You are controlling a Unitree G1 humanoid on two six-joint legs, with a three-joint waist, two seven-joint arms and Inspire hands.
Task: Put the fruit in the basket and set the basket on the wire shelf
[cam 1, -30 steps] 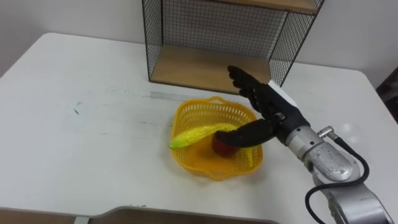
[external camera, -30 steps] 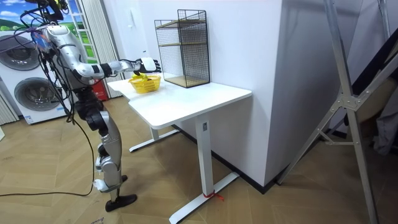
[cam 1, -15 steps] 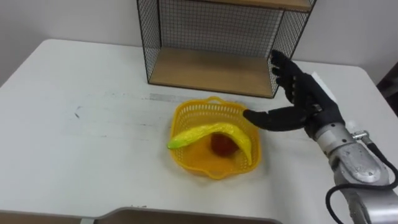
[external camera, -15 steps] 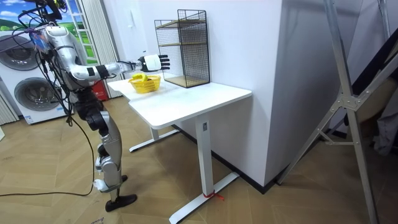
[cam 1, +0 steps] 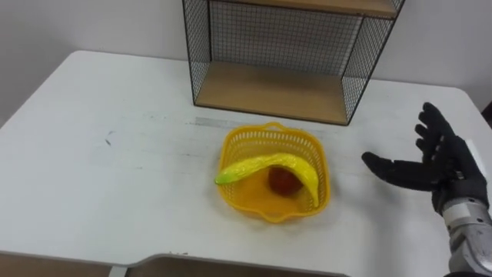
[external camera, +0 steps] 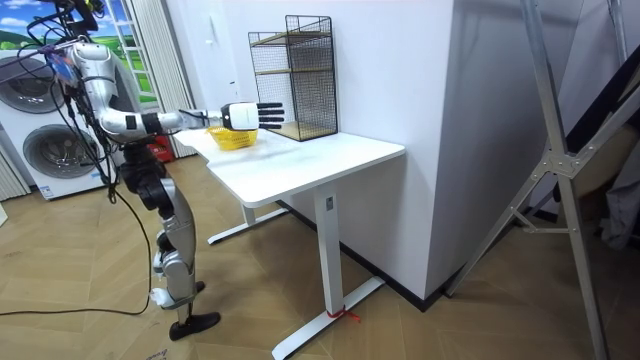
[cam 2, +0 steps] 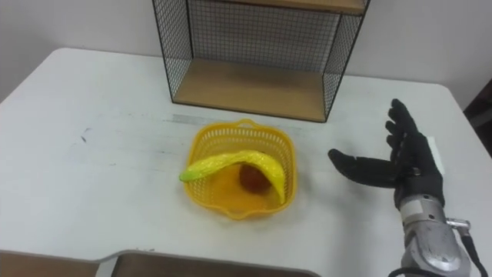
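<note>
A yellow plastic basket [cam 1: 238, 150] [cam 2: 206, 146] stands on the white table [cam 1: 115, 177], just in front of the wire shelf [cam 1: 284, 54] [cam 2: 254, 54]. A banana [cam 1: 269, 164] [cam 2: 234, 162] lies across the basket, its ends resting on the rim, and a red fruit [cam 1: 283, 180] [cam 2: 252, 177] sits on the basket's floor beneath it. My right hand [cam 1: 434, 165] [cam 2: 403, 165] hovers open to the right of the basket, clear of it, fingers straight and thumb pointing toward the basket. In the room view the right hand [external camera: 243, 114] is stretched out over the table beside the basket [external camera: 232, 135].
The wire shelf's lower wooden board [cam 1: 269, 92] sits at table height with its front open toward the basket. An upper board [cam 1: 323, 6] lies above it. In the room view I stand at the table's long side, with washing machines [external camera: 50, 150] behind me.
My right hand has drawn back from over the basket to the right and now hangs open beside it. The banana and red fruit stay in the basket. The camera shifted slightly.
</note>
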